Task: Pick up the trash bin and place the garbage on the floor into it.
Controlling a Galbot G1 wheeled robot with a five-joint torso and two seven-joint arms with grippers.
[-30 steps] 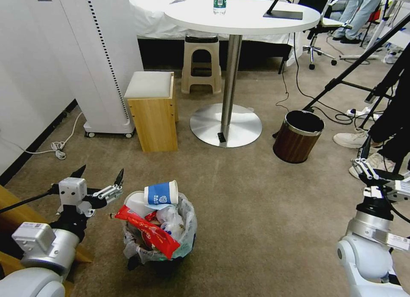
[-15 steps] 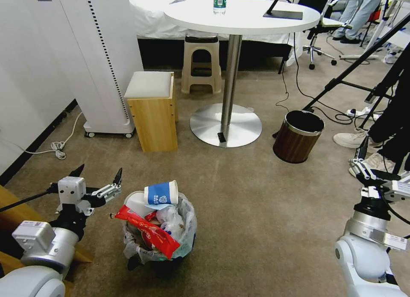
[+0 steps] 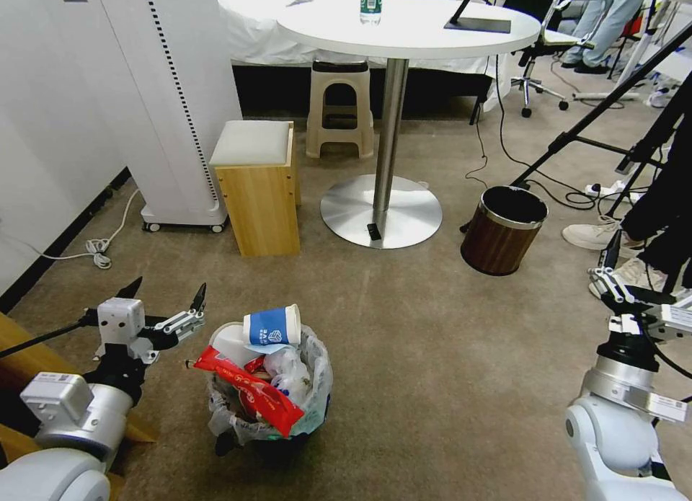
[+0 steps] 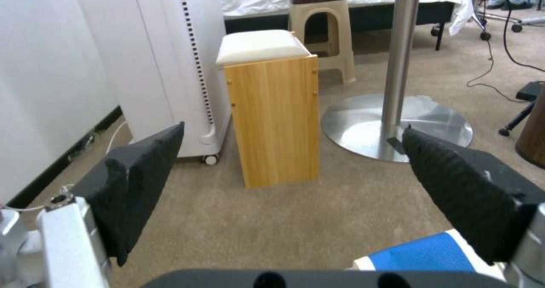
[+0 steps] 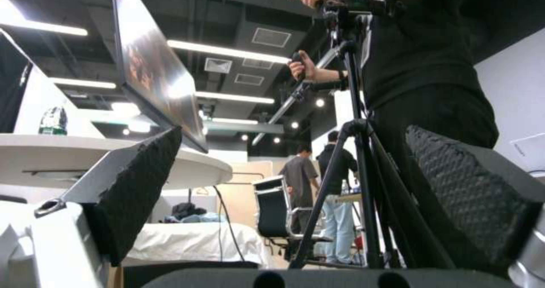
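Beside the overfilled trash bin point(image 3: 270, 386) on the beige carpet point(image 3: 447, 357): left gripper point(image 3: 167, 293), fingers spread, empty. Right gripper point(image 5: 289, 181) likewise spread, raised well apart. Advised: grasp the bin's rim squarely, lest the blue paper cup point(image 3: 272, 325) topple.

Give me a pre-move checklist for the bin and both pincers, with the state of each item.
1. Trash bin upright on the carpet: ok.
2. Litter inside the bin: ok, but heaped; the blue paper cup and red wrapper stick out above the rim.
3. Loose litter on the visible carpet: none seen, ok; behind the robot, cannot tell.
4. Left pincer open, empty, beside the bin and not touching it: ok.
5. Right pincer open, empty, raised near a person's legs and tripod: not ok for a wide swing.
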